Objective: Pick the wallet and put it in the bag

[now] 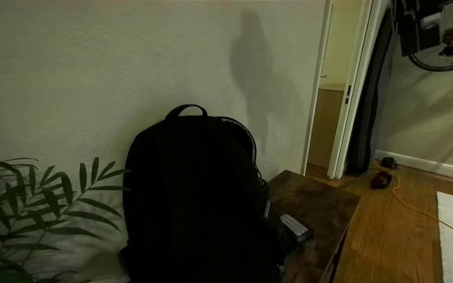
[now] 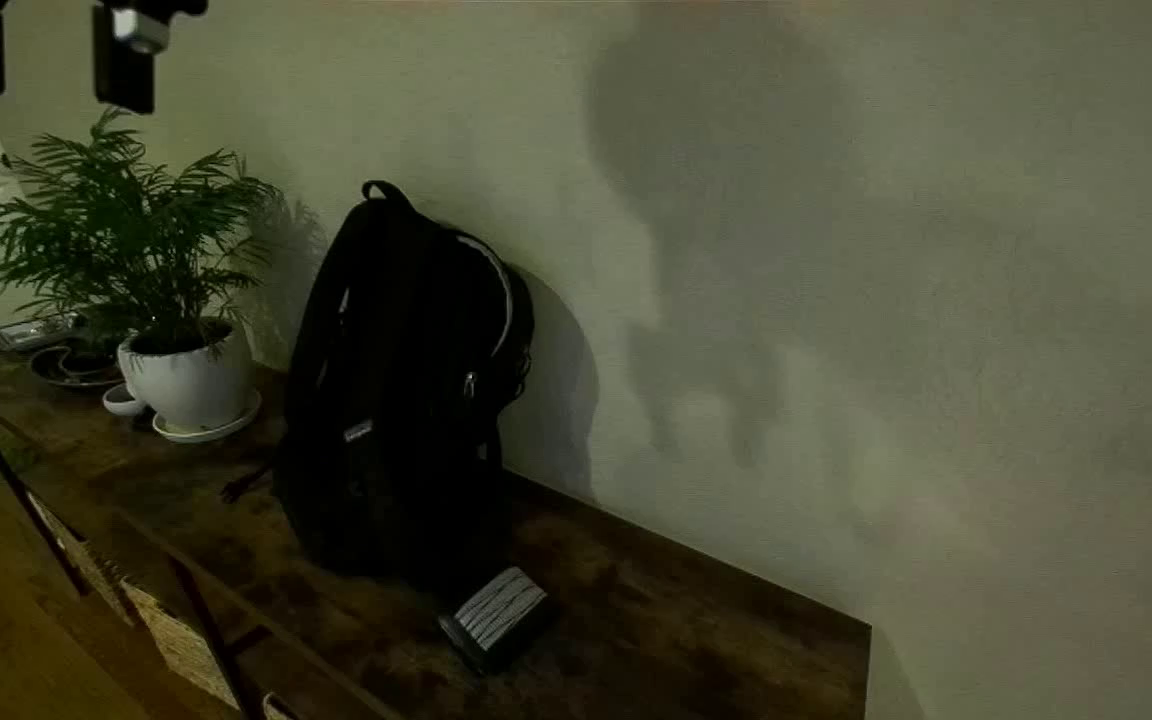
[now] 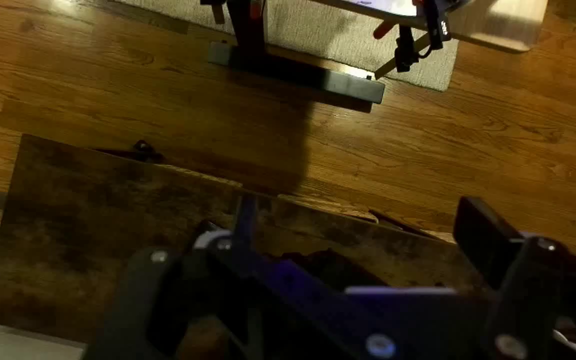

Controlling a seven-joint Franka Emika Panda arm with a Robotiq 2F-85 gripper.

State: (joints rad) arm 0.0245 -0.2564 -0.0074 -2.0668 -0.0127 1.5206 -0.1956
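Observation:
The wallet, dark with a grey patterned top, lies on the brown tabletop beside the bag in both exterior views (image 1: 295, 227) (image 2: 501, 608). The bag is a black backpack standing against the wall in both exterior views (image 1: 199, 196) (image 2: 386, 380). An opening shows along its upper side. My gripper hangs high above the tabletop, at the top left of an exterior view (image 2: 49, 75). In the wrist view the gripper (image 3: 363, 225) has its fingers wide apart with nothing between them. There it hides most of the bag (image 3: 338, 270), and the wallet cannot be made out clearly.
The brown tabletop (image 2: 676, 620) runs along the wall (image 2: 936, 300). A plant in a white pot (image 2: 191, 385) stands beside the bag, with small dishes (image 2: 124, 400) near it. A bicycle (image 1: 452, 35) is at the back. The wooden floor (image 3: 418, 150) lies beyond the table edge.

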